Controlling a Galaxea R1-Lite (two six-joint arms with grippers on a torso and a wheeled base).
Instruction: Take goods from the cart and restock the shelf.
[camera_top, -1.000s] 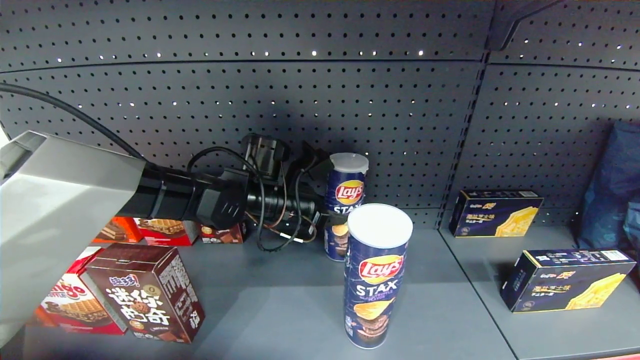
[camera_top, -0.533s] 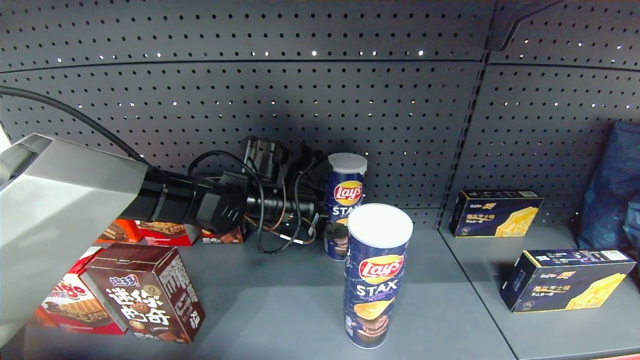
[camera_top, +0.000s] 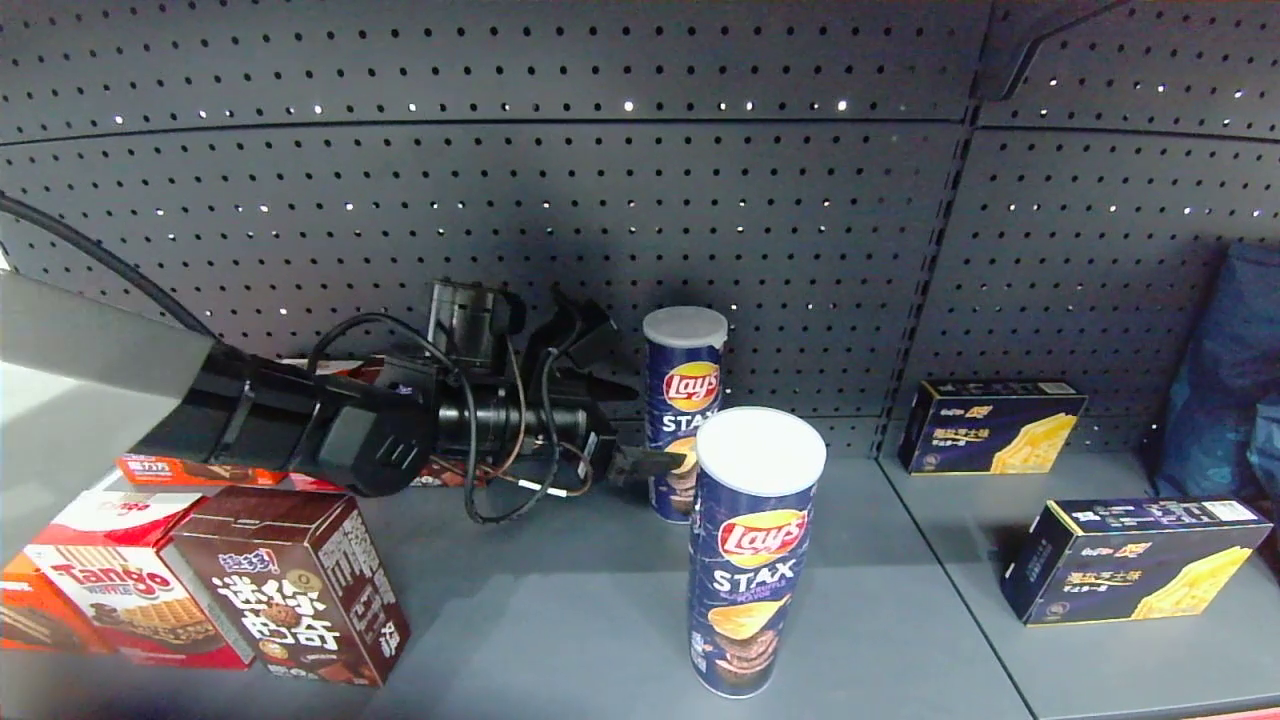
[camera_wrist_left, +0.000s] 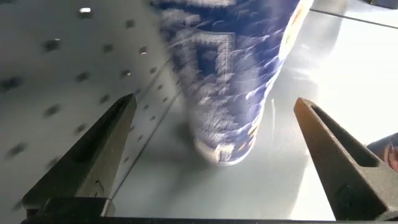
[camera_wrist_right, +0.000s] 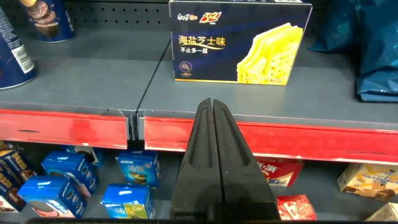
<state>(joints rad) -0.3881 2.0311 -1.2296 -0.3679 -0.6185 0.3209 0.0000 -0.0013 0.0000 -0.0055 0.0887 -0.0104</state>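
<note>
Shelf (camera_top: 560, 610) with a pegboard back (camera_top: 700, 200) carries everything. The left arm lies low across it from the left. Left gripper (camera_wrist_left: 214, 102) has its jaws wide apart, and the rear chip can (camera_top: 683, 400) stands upright at about their tips, against the pegboard. No contact is visible on either side, so that can looks placed. The front chip can (camera_top: 752, 560) stands upright near the shelf's front edge, just in front of and right of the rear one. The two are close, but whether they touch cannot be told. A brown chocolate box (camera_top: 300, 590) and a wafer box (camera_top: 110, 590) sit front-left. Two cracker boxes (camera_top: 990, 425) (camera_top: 1140, 560) are on the next bay to the right. Right gripper (camera_wrist_right: 214, 124) has its jaws pressed together and empty, in front of the red price rail (camera_wrist_right: 280, 134). Handling estimate: the cans are light paperboard tubes, fairly stiff but crushable, with a glossy skin, and tall enough to tip easily. Best hold is across the body at mid-height, below the plastic lid, with moderate squeeze. Any sideways move of the left arm risks knocking either can.
</note>
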